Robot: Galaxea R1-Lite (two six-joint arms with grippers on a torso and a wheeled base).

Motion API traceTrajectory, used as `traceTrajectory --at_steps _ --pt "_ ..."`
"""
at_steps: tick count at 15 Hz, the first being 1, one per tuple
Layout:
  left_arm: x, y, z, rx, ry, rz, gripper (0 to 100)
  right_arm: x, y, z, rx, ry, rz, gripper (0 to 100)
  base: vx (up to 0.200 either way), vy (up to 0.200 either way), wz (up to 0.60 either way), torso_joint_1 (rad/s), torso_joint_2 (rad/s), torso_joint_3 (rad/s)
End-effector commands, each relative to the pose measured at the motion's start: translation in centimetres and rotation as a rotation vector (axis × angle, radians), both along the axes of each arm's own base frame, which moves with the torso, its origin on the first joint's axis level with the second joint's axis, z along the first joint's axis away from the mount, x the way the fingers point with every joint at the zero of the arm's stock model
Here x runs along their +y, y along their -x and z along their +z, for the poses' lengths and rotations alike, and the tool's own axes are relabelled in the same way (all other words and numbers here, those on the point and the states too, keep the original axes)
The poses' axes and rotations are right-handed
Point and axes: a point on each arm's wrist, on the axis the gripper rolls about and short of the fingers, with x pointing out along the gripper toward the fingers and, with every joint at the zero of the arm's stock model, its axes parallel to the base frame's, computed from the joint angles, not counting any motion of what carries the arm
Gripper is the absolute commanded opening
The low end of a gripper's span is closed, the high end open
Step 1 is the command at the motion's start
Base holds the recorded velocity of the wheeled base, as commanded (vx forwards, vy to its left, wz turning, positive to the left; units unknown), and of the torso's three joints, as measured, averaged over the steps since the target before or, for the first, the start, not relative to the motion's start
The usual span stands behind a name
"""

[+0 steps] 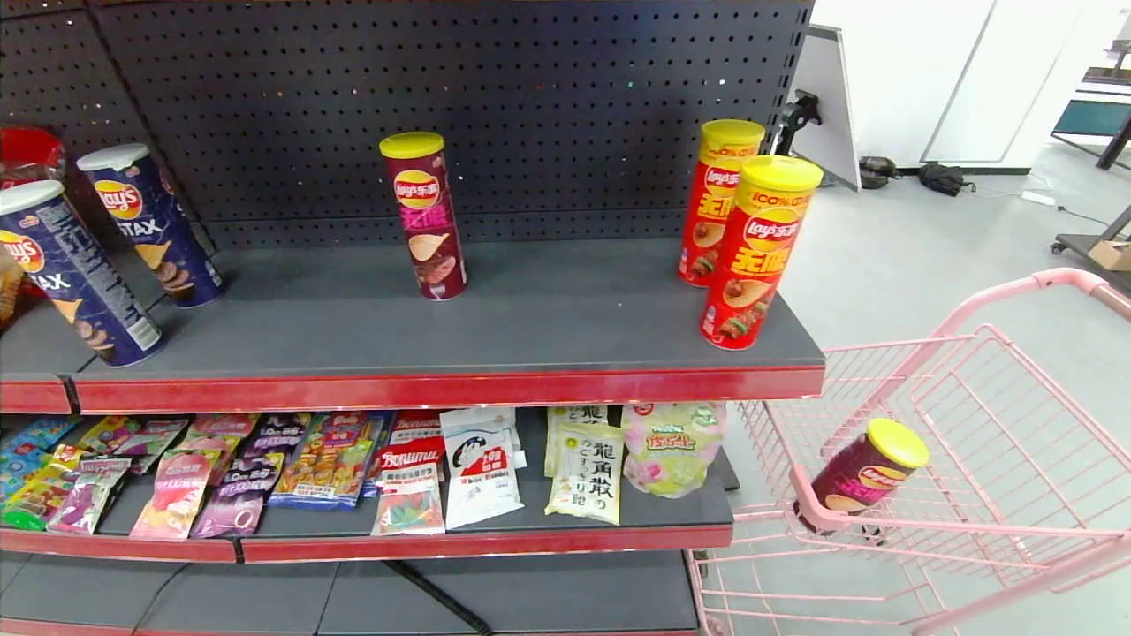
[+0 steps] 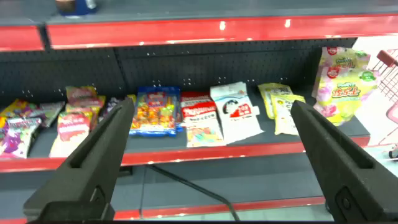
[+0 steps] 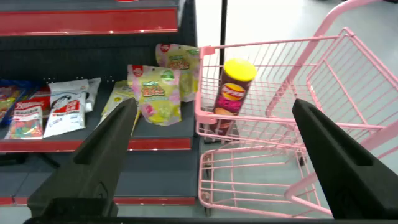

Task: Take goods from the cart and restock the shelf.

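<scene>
A maroon chip can with a yellow lid leans in the near corner of the pink cart; the right wrist view shows the same can inside the cart. On the top shelf stand a matching maroon can, two red cans at the right end and two blue cans at the left. My left gripper is open, facing the snack-bag shelf. My right gripper is open, well short of the cart and the can.
The lower shelf carries several snack bags, with a green-pink bag at its right end beside the cart. Pegboard backs the top shelf. Open floor lies right of the shelving, behind the cart.
</scene>
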Motion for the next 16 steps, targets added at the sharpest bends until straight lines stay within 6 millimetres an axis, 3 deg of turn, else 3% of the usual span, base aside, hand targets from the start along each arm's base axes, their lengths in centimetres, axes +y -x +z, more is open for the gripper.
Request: traceTrajectory --at_steps 1,10,14,16 --pt "0.00 0.00 0.01 0.000 0.000 0.000 100 0.00 -0.01 0.01 0.001 -0.001 0.000 100 0.000 0.000 0.00 0.000 0.00 0.000" --pt "0.00 0.00 0.01 0.000 0.000 0.000 100 0.00 -0.01 0.01 0.001 -0.001 -0.002 100 0.000 0.000 -0.60 0.001 0.00 0.003" --pt "0.00 0.00 0.01 0.000 0.000 0.000 100 0.00 -0.01 0.01 0.001 -0.001 -0.002 100 0.000 0.000 0.00 0.000 0.00 0.000" --pt "0.00 0.00 0.01 0.000 -0.002 0.002 100 -0.01 -0.01 0.01 0.001 -0.001 -0.003 100 0.200 0.000 0.00 0.005 0.00 0.002"
